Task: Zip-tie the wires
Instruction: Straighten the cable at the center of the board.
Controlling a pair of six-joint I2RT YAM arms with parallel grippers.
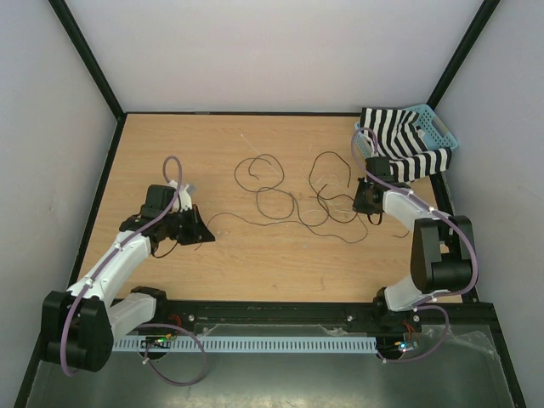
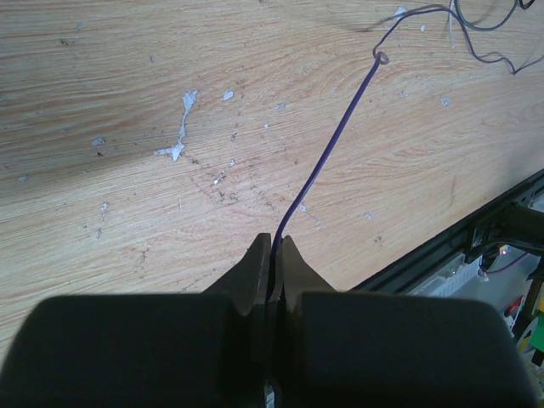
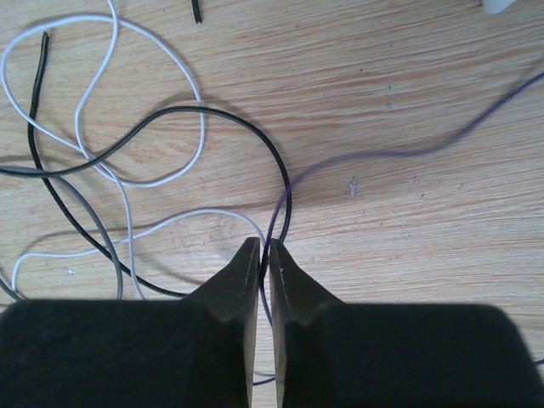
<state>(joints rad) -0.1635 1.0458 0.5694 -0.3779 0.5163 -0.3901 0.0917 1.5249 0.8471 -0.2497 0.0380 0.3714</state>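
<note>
The wires (image 1: 280, 200) lie in loose loops on the wooden table between my arms, mostly black with a few pale ones. My left gripper (image 1: 202, 234) is left of them. In the left wrist view it (image 2: 276, 242) is shut on a thin purple strand (image 2: 331, 153) that runs on past a small loop; wire ends (image 2: 489, 25) show at top right. My right gripper (image 1: 364, 204) is at the wires' right edge. In the right wrist view it (image 3: 264, 246) is closed on a thin purple strand (image 3: 382, 155), with a black wire (image 3: 212, 115) and a white wire (image 3: 161, 42) just ahead.
A teal basket (image 1: 444, 129) with a black-and-white striped cloth (image 1: 399, 140) stands at the back right corner. A black rail (image 1: 280, 310) runs along the near table edge and shows in the left wrist view (image 2: 476, 229). White flecks (image 2: 178, 140) mark the wood.
</note>
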